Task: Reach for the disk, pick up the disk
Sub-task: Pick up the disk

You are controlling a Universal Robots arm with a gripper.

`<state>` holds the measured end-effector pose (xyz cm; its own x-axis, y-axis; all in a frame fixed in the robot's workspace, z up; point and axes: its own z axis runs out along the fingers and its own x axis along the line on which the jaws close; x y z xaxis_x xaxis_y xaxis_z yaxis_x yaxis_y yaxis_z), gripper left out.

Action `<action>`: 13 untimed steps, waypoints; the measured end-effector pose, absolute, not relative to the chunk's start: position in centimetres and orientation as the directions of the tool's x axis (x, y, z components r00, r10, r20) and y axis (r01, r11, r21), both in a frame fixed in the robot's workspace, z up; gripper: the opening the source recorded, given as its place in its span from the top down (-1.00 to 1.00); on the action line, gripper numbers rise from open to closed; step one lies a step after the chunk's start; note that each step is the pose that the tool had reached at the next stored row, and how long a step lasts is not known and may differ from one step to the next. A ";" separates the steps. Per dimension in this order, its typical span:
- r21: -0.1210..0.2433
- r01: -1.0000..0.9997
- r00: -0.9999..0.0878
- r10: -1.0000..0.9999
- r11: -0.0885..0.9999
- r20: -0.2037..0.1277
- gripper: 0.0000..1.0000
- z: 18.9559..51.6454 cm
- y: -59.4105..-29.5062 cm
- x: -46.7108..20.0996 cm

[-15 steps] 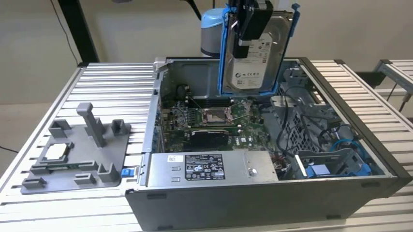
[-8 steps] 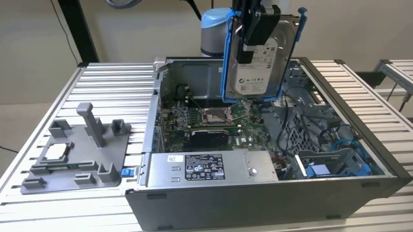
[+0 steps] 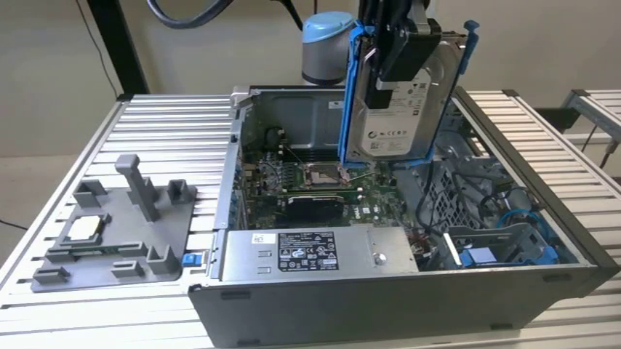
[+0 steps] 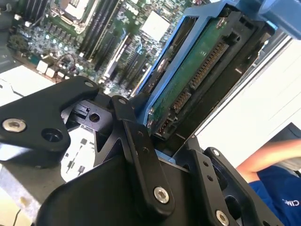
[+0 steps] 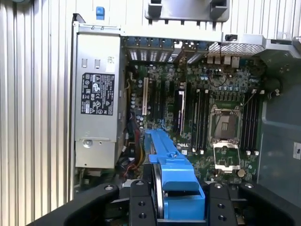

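Note:
The disk (image 3: 400, 109) hangs upright above the open computer case, its silver face and white label turned toward the exterior view, a blue carrier bracket (image 3: 350, 87) around its edges. My gripper (image 3: 406, 58) comes down from above and is shut on its upper part, black fingers (image 3: 396, 47) on both flat sides. In the second wrist view the disk (image 4: 197, 70) shows its green circuit board and connectors between the black fingers (image 4: 141, 150). The first wrist view looks down the blue carrier edge (image 5: 173, 169), held in the gripper (image 5: 179, 200), over the motherboard.
The open case (image 3: 582, 251) holds a motherboard (image 3: 310, 182), a power supply (image 3: 310, 251) and a drive bay with a small blue bracket (image 3: 481, 258). A grey fixture (image 3: 145, 218) with a processor chip (image 3: 83, 227) lies at the exterior view's left. A person's arm (image 4: 268, 157) is nearby.

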<state>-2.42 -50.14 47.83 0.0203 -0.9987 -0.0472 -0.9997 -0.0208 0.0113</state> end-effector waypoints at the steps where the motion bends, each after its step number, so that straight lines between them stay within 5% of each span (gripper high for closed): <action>1: 0.012 -1.000 0.020 -0.999 -0.021 -0.047 1.00 47.8 -50.4 -2.4; 13: 0.012 -1.000 0.015 -0.999 -0.016 -0.047 1.00 47.8 -53.8 -2.1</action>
